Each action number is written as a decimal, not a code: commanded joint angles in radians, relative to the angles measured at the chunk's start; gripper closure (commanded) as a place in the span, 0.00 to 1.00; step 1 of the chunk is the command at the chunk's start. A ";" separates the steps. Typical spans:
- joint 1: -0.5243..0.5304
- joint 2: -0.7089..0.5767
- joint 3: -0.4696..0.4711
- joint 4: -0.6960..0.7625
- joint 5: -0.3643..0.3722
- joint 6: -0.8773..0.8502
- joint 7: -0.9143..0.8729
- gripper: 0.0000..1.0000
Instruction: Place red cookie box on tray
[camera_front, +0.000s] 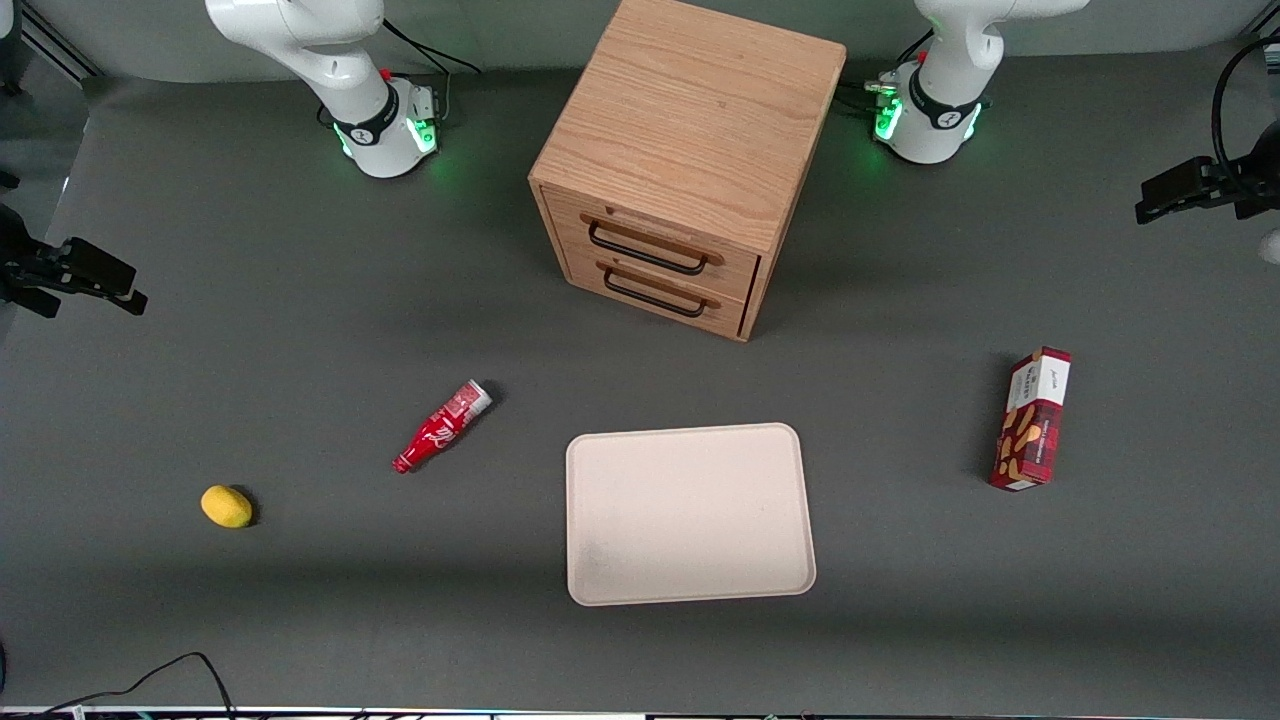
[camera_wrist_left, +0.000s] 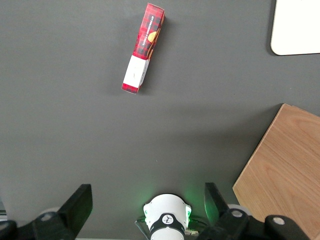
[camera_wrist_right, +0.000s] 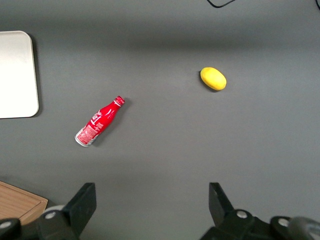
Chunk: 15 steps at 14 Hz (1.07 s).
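Observation:
The red cookie box (camera_front: 1032, 418) lies on the dark table toward the working arm's end, apart from everything else; it also shows in the left wrist view (camera_wrist_left: 144, 47). The beige tray (camera_front: 690, 513) lies flat and bare in front of the drawer cabinet, nearer the front camera. A corner of the tray shows in the left wrist view (camera_wrist_left: 298, 25). My left gripper (camera_wrist_left: 147, 207) is open and empty, held high above the table, well away from the box. It is at the right edge of the front view.
A wooden two-drawer cabinet (camera_front: 690, 150) stands mid-table between the arm bases. A small red bottle (camera_front: 440, 427) and a yellow lemon (camera_front: 226, 506) lie toward the parked arm's end. A black cable (camera_front: 150, 675) lies at the table's front edge.

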 joint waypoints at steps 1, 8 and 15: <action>-0.010 -0.022 0.008 0.008 0.012 -0.023 -0.016 0.00; -0.003 0.007 0.040 0.053 0.024 0.001 0.085 0.00; 0.005 0.147 0.143 -0.113 0.013 0.239 0.411 0.00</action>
